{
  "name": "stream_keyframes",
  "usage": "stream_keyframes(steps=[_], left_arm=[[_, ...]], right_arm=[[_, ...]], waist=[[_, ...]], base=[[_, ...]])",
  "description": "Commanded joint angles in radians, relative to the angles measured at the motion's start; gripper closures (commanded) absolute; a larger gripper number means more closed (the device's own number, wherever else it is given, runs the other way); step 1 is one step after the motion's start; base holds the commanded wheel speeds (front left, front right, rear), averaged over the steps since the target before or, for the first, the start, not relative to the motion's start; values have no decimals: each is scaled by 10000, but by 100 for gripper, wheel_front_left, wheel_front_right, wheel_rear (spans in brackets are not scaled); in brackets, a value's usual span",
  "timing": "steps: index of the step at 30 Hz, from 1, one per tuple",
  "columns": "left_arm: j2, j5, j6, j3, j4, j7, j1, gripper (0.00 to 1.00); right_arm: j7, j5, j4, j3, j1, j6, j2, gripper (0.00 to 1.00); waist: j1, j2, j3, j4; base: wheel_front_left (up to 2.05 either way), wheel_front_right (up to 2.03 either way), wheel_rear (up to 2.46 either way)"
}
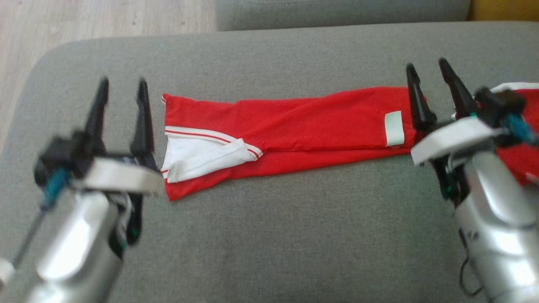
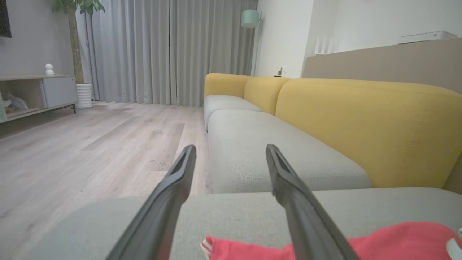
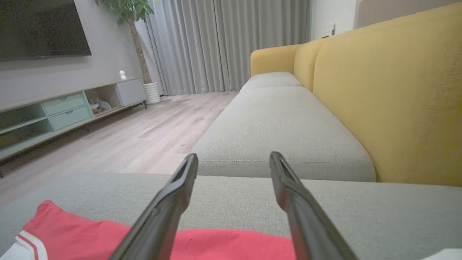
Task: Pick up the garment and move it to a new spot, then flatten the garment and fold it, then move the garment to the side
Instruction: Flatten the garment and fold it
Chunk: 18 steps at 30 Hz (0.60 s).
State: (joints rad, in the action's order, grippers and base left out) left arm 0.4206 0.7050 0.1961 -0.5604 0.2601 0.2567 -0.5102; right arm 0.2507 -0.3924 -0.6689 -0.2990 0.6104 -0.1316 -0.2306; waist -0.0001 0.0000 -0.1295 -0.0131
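Observation:
The garment (image 1: 294, 122) lies folded into a long red band across the grey seat cushion (image 1: 269, 231). A white sleeve (image 1: 198, 158) with red-striped trim shows at its left end and a white label (image 1: 394, 128) near its right end. My left gripper (image 1: 123, 84) hovers open just left of the garment's left end, holding nothing. My right gripper (image 1: 427, 66) is open over the right end. In the left wrist view the open fingers (image 2: 230, 148) rise above the red cloth (image 2: 397, 242). The right wrist view shows open fingers (image 3: 234, 156) above the cloth (image 3: 72, 231).
Another red cloth with a white edge (image 1: 520, 155) lies at the far right, partly behind my right arm. A yellow backrest (image 2: 361, 126) runs along the sofa, with a second grey cushion (image 3: 274, 126) beyond. Wooden floor (image 1: 84, 21) lies past the cushion's left edge.

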Motion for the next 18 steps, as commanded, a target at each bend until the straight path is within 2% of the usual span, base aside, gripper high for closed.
stream_keyframes(steps=[1, 6, 10, 12, 13, 18], left_arm=[[150, -285, 94, 658, -334, 48, 93, 0], [-903, -1953, -49, 2199, -1083, 49, 1831, 0], [-1624, -2843, -545, 2947, -1180, 50, 2625, 0], [-1940, -3120, -818, 3290, -1136, 50, 2794, 0], [-2193, -3388, -1099, 3595, -1072, 50, 2837, 0], [-2650, -4080, -1749, 3968, -838, 50, 2598, 0]], right_arm=[[102, 268, 549, 235, -265, 9, 177, 0], [107, 1973, 2475, 1905, -2128, 9, 1456, 0], [108, 2507, 3157, 2422, -3015, 9, 1764, 0], [109, 2662, 3228, 2499, -3172, 9, 1791, 0], [109, 2788, 3099, 2476, -3171, 9, 1797, 0], [109, 2917, 2178, 3257, -2555, 9, 1801, 0]], waist=[[1, 0, -69, -24], [1, 0, -337, -54], [1, 0, -547, -73], [1, 0, -651, -90], [1, 0, -771, -118], [1, 0, -1134, -268]], base=[[0, 0, 0], [0, 0, 0], [0, 0, 0], [0, 0, 0], [0, 0, 0], [0, 0, 0]])
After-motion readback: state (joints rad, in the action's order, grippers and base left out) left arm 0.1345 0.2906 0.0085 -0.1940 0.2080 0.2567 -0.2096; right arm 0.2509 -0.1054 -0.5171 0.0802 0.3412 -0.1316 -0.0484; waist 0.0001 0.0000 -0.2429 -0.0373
